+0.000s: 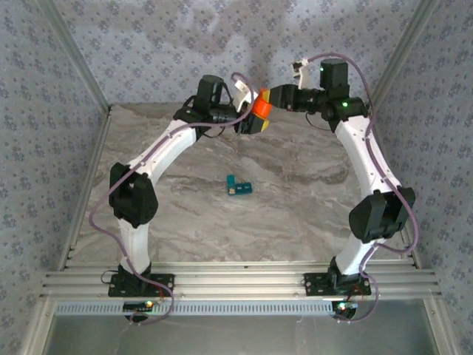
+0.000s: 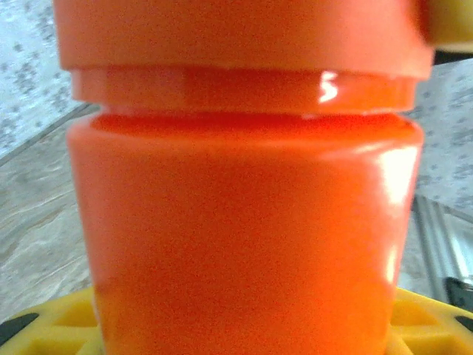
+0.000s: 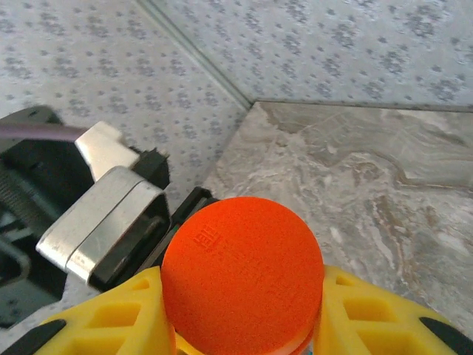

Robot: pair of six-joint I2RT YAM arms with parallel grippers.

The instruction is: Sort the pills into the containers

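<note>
Top external, L claw [image 1: 251,122] grips orange bottle [image 1: 256,112], R claw [image 1: 272,97] on cap [image 1: 265,100]

The marbled table [image 1: 295,214] bears a small teal pill box [image 1: 238,186], seemingly part-open, near its middle.

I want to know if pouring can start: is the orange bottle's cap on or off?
On: the cap sits on top of the orange bottle, with the right gripper shut around it.

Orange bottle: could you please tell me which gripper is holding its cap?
The right gripper: its yellow fingers sit either side of the round orange cap, whereas the left gripper grips the orange bottle around its body.
</note>
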